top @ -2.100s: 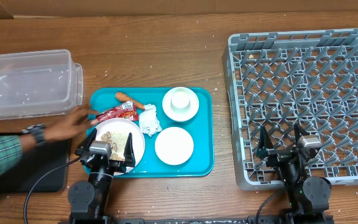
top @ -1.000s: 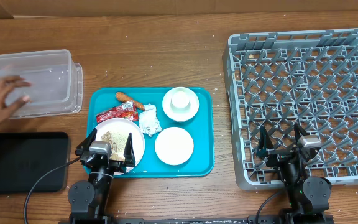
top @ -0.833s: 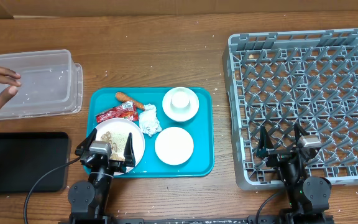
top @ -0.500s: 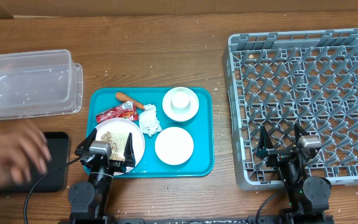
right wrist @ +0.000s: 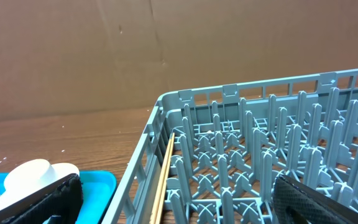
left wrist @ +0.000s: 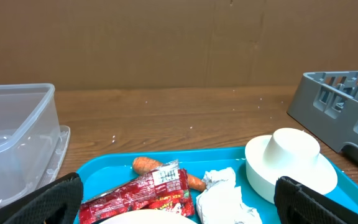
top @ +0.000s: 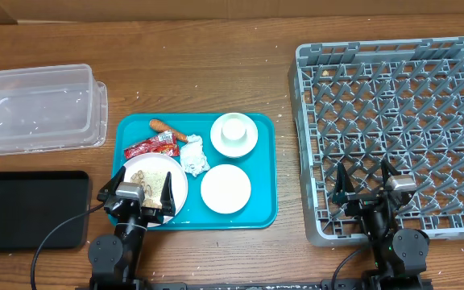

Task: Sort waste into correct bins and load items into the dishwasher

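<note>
On tray [top: 266,173]: crinkly wrapper [top: 151,147], rnd plate [top: 180,184].

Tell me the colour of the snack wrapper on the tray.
The snack wrapper is red with small white print, clearest in the left wrist view.

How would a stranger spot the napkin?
Find the teal tray in the middle of the table. Just right of the red wrapper on it lies the napkin. It is the only crumpled white thing; the nearby bowl is smooth and round.
</note>
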